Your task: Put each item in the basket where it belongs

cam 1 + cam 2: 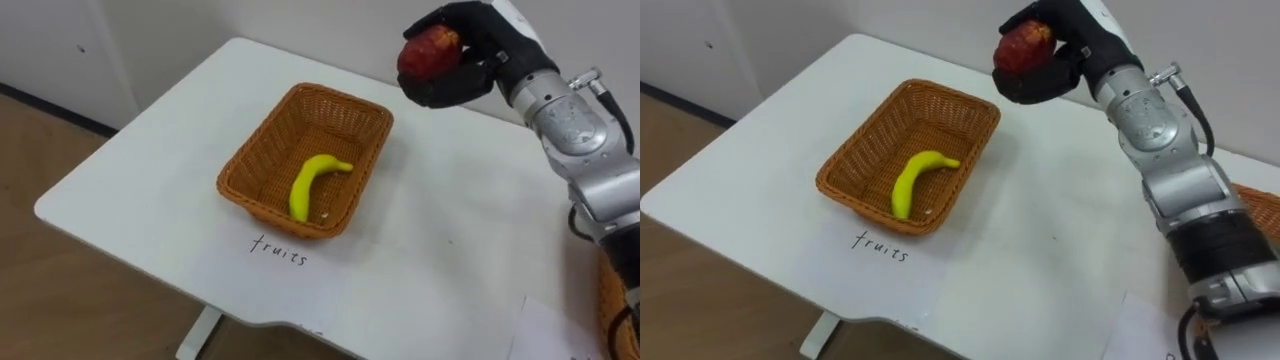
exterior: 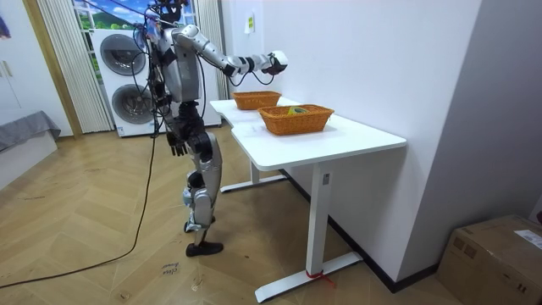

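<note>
A red apple (image 1: 430, 50) sits in my right hand (image 1: 462, 84), whose dark fingers curl round it. The hand hangs in the air above the white table (image 1: 150, 170), just beyond the far right corner of the woven fruit basket (image 1: 238, 186). In that basket lies a yellow banana (image 1: 310, 185). In the room view I stand at the table's side with the right arm stretched out over it, and my left hand (image 2: 178, 146) hangs by my hip.
A paper sheet with a handwritten label (image 1: 280, 250) lies at the basket's near side. The rim of a second woven basket (image 1: 1260, 210) shows at the far right. The table ends close to the label, and a wall runs behind it.
</note>
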You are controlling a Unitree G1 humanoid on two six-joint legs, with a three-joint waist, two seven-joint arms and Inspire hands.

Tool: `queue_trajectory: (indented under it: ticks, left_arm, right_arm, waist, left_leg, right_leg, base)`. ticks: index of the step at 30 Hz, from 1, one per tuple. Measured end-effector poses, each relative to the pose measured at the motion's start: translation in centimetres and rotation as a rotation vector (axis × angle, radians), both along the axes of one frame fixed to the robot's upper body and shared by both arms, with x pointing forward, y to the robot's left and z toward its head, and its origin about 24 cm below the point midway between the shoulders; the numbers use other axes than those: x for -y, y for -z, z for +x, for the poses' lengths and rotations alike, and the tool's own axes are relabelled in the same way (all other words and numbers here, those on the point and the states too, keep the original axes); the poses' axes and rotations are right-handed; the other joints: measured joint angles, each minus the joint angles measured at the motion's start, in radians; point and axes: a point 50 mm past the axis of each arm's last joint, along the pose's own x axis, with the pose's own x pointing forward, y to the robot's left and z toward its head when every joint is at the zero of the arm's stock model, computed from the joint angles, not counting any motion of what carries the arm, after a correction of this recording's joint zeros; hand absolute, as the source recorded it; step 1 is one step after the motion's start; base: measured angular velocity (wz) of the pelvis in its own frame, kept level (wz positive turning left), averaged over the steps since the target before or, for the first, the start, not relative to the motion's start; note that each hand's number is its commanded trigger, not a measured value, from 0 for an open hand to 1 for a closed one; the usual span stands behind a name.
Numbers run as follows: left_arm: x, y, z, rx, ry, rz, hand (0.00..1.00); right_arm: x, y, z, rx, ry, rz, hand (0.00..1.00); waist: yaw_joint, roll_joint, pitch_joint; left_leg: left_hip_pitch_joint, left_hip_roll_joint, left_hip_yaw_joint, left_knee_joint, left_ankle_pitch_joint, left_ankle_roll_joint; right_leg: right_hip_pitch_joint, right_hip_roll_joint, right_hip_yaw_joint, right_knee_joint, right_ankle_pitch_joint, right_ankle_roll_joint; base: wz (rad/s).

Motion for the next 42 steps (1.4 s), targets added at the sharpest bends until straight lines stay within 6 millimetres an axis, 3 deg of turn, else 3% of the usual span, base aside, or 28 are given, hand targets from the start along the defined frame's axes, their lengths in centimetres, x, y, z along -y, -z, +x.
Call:
queue_trajectory:
  ticks: [10, 19, 27, 30, 31, 32, 33, 35, 42]
  left_arm:
    - [0.1, 0.0, -0.4, -0.03, 0.003, -0.03, 0.0]
    - [0.1, 0.0, -0.5, -0.037, 0.003, -0.035, 0.0]
    - [0.2, 0.0, -1.0, -0.056, 0.002, -0.061, 0.0]
    - [0.3, 0.0, -1.7, -0.084, -0.006, -0.079, 0.0]
    - [0.3, 0.0, -1.7, -0.086, -0.008, -0.08, 0.0]
    - [0.3, 0.0, -1.6, -0.085, -0.007, -0.084, 0.0]
    - [0.3, 0.0, -1.9, -0.094, -0.01, -0.087, 0.0]
    - [0.3, -0.1, -2.0, -0.095, -0.011, -0.088, 0.0]
    - [0.4, -0.2, -1.6, -0.087, 0.032, -0.093, 0.0]
  right_arm:
    - [-2.4, -0.6, -0.4, 0.015, -0.09, -0.044, 1.0]
    - [-3.5, 1.1, -0.8, -0.075, -0.151, -0.093, 1.0]
    - [-3.3, 2.1, -0.8, -0.112, -0.141, -0.091, 0.99]
    - [-3.1, 2.5, -0.7, -0.127, -0.128, -0.1, 0.84]
    - [-3.0, 2.5, -0.7, -0.129, -0.126, -0.103, 0.67]
    - [-2.9, 2.8, -0.7, -0.137, -0.122, -0.106, 0.58]
    - [-2.8, 3.0, -0.8, -0.144, -0.118, -0.107, 0.3]
    - [-2.8, 3.5, -1.0, -0.158, -0.117, -0.106, 0.0]
    - [-2.3, 5.2, -1.8, -0.205, -0.104, -0.116, 0.0]
  waist:
    - [0.028, 0.005, 0.0052]
    - [0.06, 0.0, 0.0021]
    - [0.084, 0.001, 0.0069]
    - [0.089, -0.002, 0.0057]
    - [0.09, -0.002, 0.0054]
    - [0.092, -0.002, 0.0055]
    - [0.099, -0.001, 0.0054]
    - [0.103, -0.002, 0.005]
    - [0.115, 0.01, 0.0016]
  left_leg:
    - [-0.009, -0.001, -0.013, 0.003, 0.0, -0.001]
    - [-0.02, -0.005, -0.043, 0.021, 0.0, -0.001]
    - [-0.021, -0.011, -0.066, 0.038, -0.001, -0.002]
    - [-0.035, -0.016, -0.08, 0.055, -0.004, -0.002]
    - [-0.036, -0.016, -0.081, 0.057, -0.004, -0.002]
    - [-0.036, -0.017, -0.08, 0.061, -0.004, -0.001]
    - [-0.037, -0.017, -0.081, 0.067, -0.004, -0.001]
    - [-0.038, -0.019, -0.087, 0.068, -0.004, -0.001]
    - [-0.035, -0.018, -0.091, 0.063, -0.004, -0.001]
  right_leg:
    - [0.0, -0.001, -0.025, -0.001, 0.0, 0.001]
    - [0.013, -0.002, -0.059, 0.0, 0.0, 0.001]
    - [0.028, -0.003, -0.079, -0.002, 0.0, 0.001]
    - [0.028, -0.001, -0.082, -0.016, -0.002, 0.002]
    - [0.028, 0.0, -0.082, -0.019, -0.002, 0.002]
    - [0.027, 0.0, -0.082, -0.019, -0.002, 0.002]
    - [0.028, 0.0, -0.082, -0.019, -0.002, 0.002]
    - [0.03, 0.001, -0.083, -0.017, -0.002, 0.002]
    - [0.033, 0.002, -0.083, -0.016, -0.001, 0.002]
  base:
    - [0.04]
    - [0.11]
    - [0.07]
    - [0.06]
    - [0.08]
    - [0.03]
    - [0.0]
    - [0.06]
    - [0.01]
